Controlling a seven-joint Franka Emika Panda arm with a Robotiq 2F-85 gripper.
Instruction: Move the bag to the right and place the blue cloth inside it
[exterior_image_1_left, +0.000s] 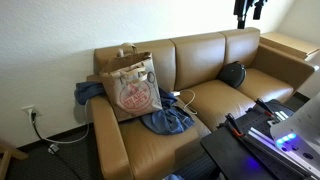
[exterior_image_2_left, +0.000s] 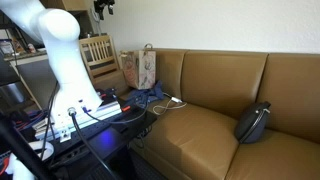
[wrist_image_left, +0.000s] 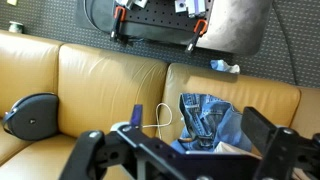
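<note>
The fingers (wrist_image_left: 282, 150) stand wide apart and empty, high above the tan leather 3-seat sofa (exterior_image_1_left: 200, 55) and well apart from everything on it. The tan-brown paper shopping bag with the round red-and-white print (exterior_image_1_left: 132, 85) stands on an end seat, leaning against the backrest with its handles up. The large denim-blue cloth (exterior_image_1_left: 166, 120) spills out on both sides of the bag, so it probably lies partly under it. A thin white cable (exterior_image_1_left: 185, 98) rests at the cloth's edge, and a dark round zippered case (exterior_image_1_left: 232, 73) sits at the far end of the sofa.

The likely trouble is the overlap. If the bag's base is on the cloth, shifting the bag could drag the fabric and tip the bag over. A pinch on a limp handle may let the bag swing or fold shut. The cable could snag in a grab at the cloth. The cloth also looks bigger than the bag, so stuffing it may topple the paper walls.
</note>
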